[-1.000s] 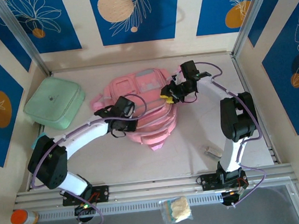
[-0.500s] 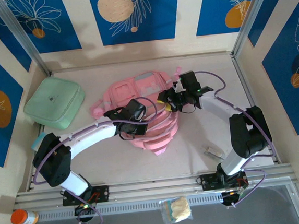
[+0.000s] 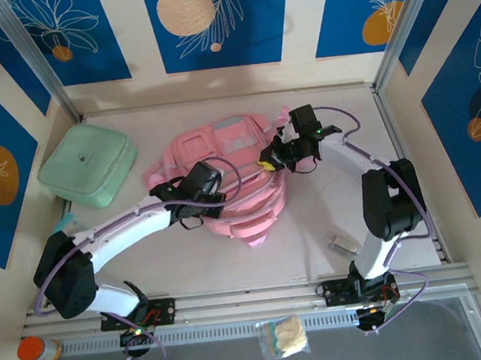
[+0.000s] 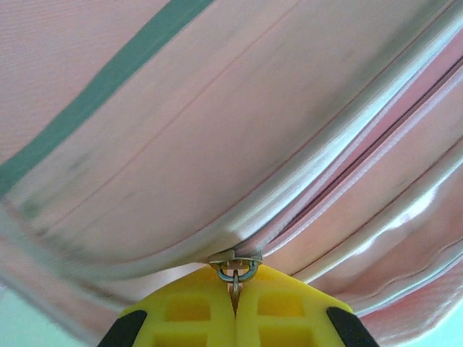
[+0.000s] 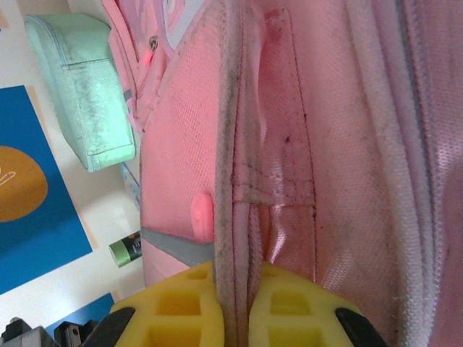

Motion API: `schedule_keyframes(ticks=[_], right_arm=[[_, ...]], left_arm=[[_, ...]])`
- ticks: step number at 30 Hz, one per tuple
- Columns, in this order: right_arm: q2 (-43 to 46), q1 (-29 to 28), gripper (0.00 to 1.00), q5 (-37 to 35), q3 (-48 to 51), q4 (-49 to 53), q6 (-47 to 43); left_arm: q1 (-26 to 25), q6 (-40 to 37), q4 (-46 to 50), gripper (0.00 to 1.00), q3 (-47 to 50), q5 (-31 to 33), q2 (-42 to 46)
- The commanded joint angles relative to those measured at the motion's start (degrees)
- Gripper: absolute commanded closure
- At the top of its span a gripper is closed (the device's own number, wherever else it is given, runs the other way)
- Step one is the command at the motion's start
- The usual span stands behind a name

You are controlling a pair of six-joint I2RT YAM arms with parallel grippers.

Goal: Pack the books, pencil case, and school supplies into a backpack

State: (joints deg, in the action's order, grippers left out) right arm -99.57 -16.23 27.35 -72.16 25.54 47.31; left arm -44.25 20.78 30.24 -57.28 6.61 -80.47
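The pink backpack [image 3: 229, 143] lies in the middle of the table, front pockets up. My left gripper [image 3: 216, 190] rests on its near left part. In the left wrist view that gripper [image 4: 235, 293] is shut on the small metal zipper pull [image 4: 235, 273] at a pale zip line. My right gripper [image 3: 268, 162] is at the backpack's right side. Its yellow fingers [image 5: 181, 303] are shut on a grey piped seam [image 5: 230, 181] of the pink fabric [image 5: 325, 144]. The books are out of view. I cannot tell whether the mint green square pouch [image 3: 86, 166] is the pencil case.
The mint pouch [image 5: 83, 94] sits at the back left by the wall. A green tube [image 5: 124, 249] lies left of the backpack. A small clear item [image 3: 342, 243] lies at the near right. An orange-capped bottle [image 3: 34, 350] and a plastic bag [image 3: 284, 338] rest beyond the front rail.
My right gripper has closed on the backpack's seam after shifting left and back a little. The left gripper, still shut, moved right then back, and the backpack shifted slightly.
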Motion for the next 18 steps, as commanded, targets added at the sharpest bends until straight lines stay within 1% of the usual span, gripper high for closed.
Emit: schedule_keyframes(ticks=[1, 4, 6, 8, 10, 12, 14, 16, 18], right_arm=[[-2.9, 3.0, 1.0, 0.3, -5.0, 1.7, -7.6], [-4.1, 3.9, 1.0, 0.4, -5.9, 1.6, -9.1], [-4.7, 3.8, 1.0, 1.2, -6.7, 1.8, -10.5], [-5.0, 3.1, 1.0, 1.2, -7.4, 2.2, -11.4], [-5.2, 1.9, 1.0, 1.8, -7.3, 1.6, -11.9], [-5.2, 0.9, 1.0, 3.2, -6.3, 0.5, -10.2], [-4.5, -0.1, 1.0, 5.5, -3.3, -3.7, -6.2], [-3.1, -1.2, 1.0, 4.9, -1.7, -6.3, -3.8], [-1.9, -1.8, 1.0, 2.9, -2.3, -4.9, -3.7]], left_arm=[[1.6, -7.8, 3.6, 1.0, 1.8, 3.2, 2.6], [2.7, -13.5, 2.6, 1.0, 2.9, 5.4, 2.9], [4.6, -16.2, 0.2, 1.0, 4.9, 6.2, 3.6], [8.4, -17.0, -3.2, 1.0, 7.5, 3.5, 4.4], [12.5, -16.7, -4.6, 1.0, 7.7, 0.6, 3.7], [13.3, -17.6, -4.8, 1.0, 6.5, 1.7, 2.6], [13.7, -17.6, -5.6, 1.0, 5.9, 2.7, 1.6], [14.4, -16.9, -5.5, 1.0, 4.9, 1.4, 0.3], [14.4, -16.1, -5.4, 1.0, 4.4, -0.6, -0.2]])
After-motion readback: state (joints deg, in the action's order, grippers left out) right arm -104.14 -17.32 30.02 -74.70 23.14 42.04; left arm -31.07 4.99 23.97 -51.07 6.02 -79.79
